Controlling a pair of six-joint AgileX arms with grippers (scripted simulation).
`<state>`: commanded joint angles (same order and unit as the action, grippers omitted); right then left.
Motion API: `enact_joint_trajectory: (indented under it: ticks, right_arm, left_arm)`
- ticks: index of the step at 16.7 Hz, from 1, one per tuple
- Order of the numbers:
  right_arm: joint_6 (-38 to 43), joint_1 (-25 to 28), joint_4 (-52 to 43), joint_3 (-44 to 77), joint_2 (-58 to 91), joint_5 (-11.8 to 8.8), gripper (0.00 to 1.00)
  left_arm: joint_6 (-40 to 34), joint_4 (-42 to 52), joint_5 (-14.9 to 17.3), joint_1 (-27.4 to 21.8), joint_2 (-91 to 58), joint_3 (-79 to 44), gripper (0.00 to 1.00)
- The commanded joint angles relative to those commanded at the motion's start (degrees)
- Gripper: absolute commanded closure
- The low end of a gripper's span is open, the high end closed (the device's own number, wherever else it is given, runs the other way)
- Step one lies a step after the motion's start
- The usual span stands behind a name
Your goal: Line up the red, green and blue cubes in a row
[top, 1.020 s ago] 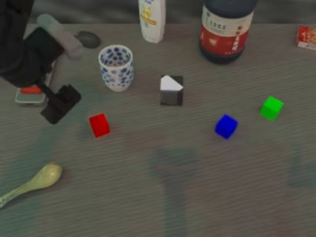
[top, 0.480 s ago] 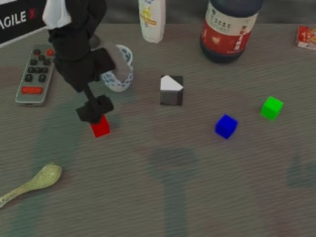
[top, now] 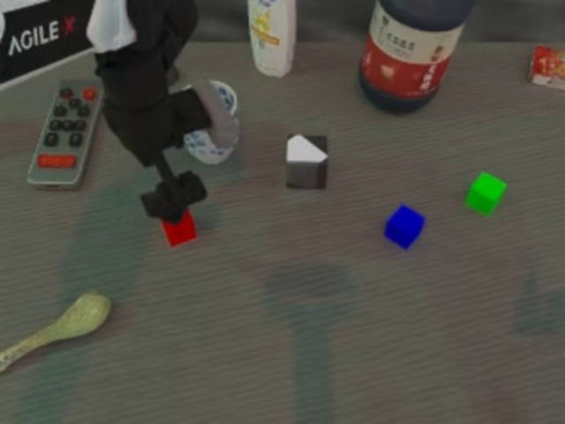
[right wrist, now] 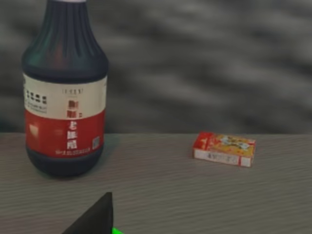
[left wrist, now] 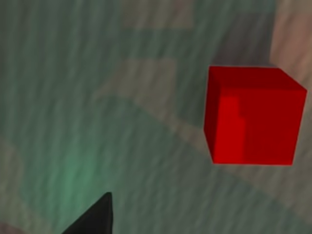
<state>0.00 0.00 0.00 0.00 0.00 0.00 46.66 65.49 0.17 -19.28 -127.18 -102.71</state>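
The red cube (top: 180,230) lies on the table's left half, and my left gripper (top: 174,199) hangs open just above its far edge. In the left wrist view the red cube (left wrist: 251,117) stands free on the cloth, off to one side of a dark fingertip (left wrist: 97,217), with nothing between the fingers. The blue cube (top: 404,226) sits right of centre. The green cube (top: 485,193) lies a little farther right and back. My right arm is out of the top view; its wrist view shows one fingertip (right wrist: 100,219) and a sliver of green cube (right wrist: 116,231).
A spotted cup (top: 214,124) stands just behind the left arm. A grey, black and white block (top: 306,161) sits mid-table. A remote (top: 64,132) and a spoon (top: 57,329) lie at the left. A white bottle (top: 271,35), a dark bottle (top: 413,53) and a small red box (top: 547,66) line the back.
My left arm swung from over the remote rightwards to above the red cube, uncovering the remote; in the last half second it barely shifted. The cubes have not moved.
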Motion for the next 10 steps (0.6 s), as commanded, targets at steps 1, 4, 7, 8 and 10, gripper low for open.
enact_joint_trajectory:
  ticks: [1, 4, 7, 8, 10]
  right_arm:
    - [0.0, 0.0, 0.0, 0.0, 0.0, 0.0, 0.0]
    - [0.0, 0.0, 0.0, 0.0, 0.0, 0.0, 0.0]
    - [0.0, 0.0, 0.0, 0.0, 0.0, 0.0, 0.0]
    - [0.0, 0.0, 0.0, 0.0, 0.0, 0.0, 0.0]
    - [0.0, 0.0, 0.0, 0.0, 0.0, 0.0, 0.0]
  left_arm:
    - [0.07, -0.76, 0.01, -0.08, -0.32, 0.57, 0.0]
    - [0.14, -6.39, 0.04, -0.17, -2.55, 3.84, 0.0]
    - [0.15, -13.63, 0.07, -0.19, -5.36, 7.8, 0.0]
    - [0.16, -15.17, 0.08, -0.19, -6.12, 8.76, 0.0]
    - [0.19, -16.4, 0.09, -0.2, -6.84, 9.59, 0.0]
